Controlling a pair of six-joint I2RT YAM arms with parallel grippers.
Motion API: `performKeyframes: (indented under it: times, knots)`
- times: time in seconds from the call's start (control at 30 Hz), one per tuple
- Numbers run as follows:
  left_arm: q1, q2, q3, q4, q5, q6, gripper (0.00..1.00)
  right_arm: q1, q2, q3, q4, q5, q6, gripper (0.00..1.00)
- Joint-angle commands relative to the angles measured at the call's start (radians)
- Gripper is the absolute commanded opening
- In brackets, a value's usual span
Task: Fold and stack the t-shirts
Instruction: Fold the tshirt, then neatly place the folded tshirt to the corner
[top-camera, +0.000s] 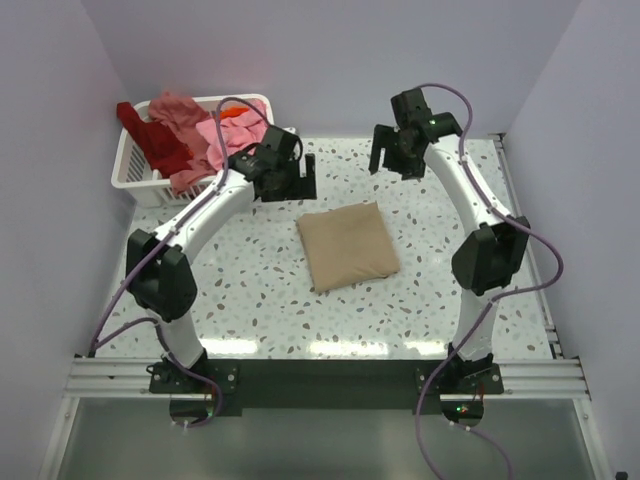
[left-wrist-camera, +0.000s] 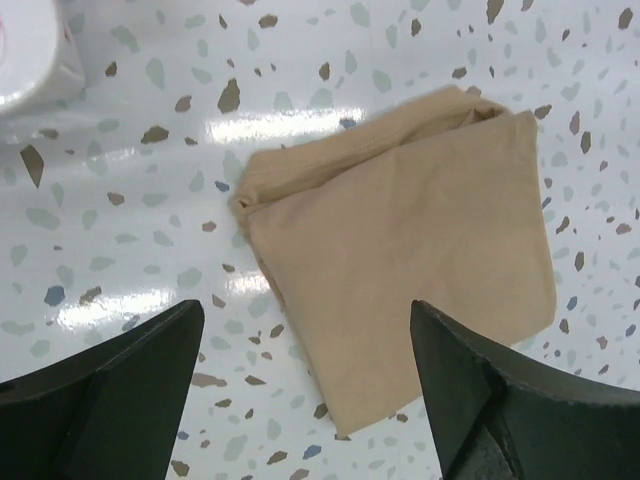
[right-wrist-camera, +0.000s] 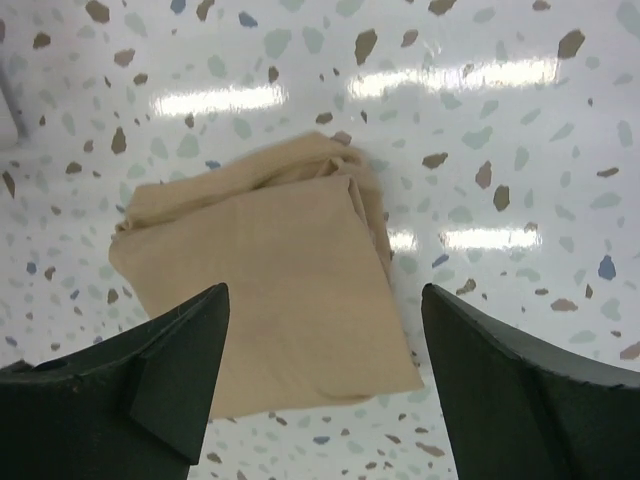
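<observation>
A tan t-shirt (top-camera: 347, 246) lies folded into a flat square in the middle of the table; it also shows in the left wrist view (left-wrist-camera: 400, 250) and the right wrist view (right-wrist-camera: 265, 290). Dark red, salmon, pink and orange t-shirts (top-camera: 185, 135) are heaped in the basket at the back left. My left gripper (top-camera: 298, 180) is open and empty, raised behind the tan shirt's left side, next to the basket. My right gripper (top-camera: 392, 160) is open and empty, raised behind the shirt's right side.
A white slatted basket (top-camera: 135, 172) stands at the back left corner; its corner shows in the left wrist view (left-wrist-camera: 30, 50). Purple walls close the table in on the left, back and right. The terrazzo tabletop (top-camera: 250, 290) surrounds the folded shirt.
</observation>
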Motion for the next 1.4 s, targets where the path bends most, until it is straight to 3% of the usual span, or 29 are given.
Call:
performKeyframes:
  times: [0.0, 0.1, 0.23, 0.4, 0.63, 1.03, 1.37]
  knots:
    - [-0.001, -0.107, -0.122, 0.034, 0.049, -0.001, 0.89, -0.011, -0.164, -0.142, 0.068, -0.091, -0.041, 0.81]
    - [-0.004, -0.193, -0.265, 0.089, 0.072, -0.016, 0.91, -0.031, -0.241, -0.322, 0.151, -0.17, -0.047, 0.89]
    - [-0.004, -0.282, -0.395, 0.114, 0.078, -0.035, 0.93, -0.068, -0.333, -0.515, 0.237, -0.281, -0.064, 0.9]
    - [-0.006, -0.349, -0.527, 0.18, 0.165, -0.055, 0.95, -0.105, -0.373, -0.652, 0.309, -0.399, -0.096, 0.91]
    - [-0.006, -0.357, -0.676, 0.434, 0.331, -0.11, 0.92, -0.162, -0.352, -0.781, 0.393, -0.535, -0.165, 0.91]
    - [0.0, -0.201, -0.696, 0.553, 0.386, -0.142, 0.93, -0.193, -0.234, -0.874, 0.544, -0.631, -0.18, 0.91]
    - [0.0, -0.066, -0.604, 0.432, 0.275, -0.087, 0.83, -0.194, -0.134, -0.853, 0.561, -0.628, -0.205, 0.91]
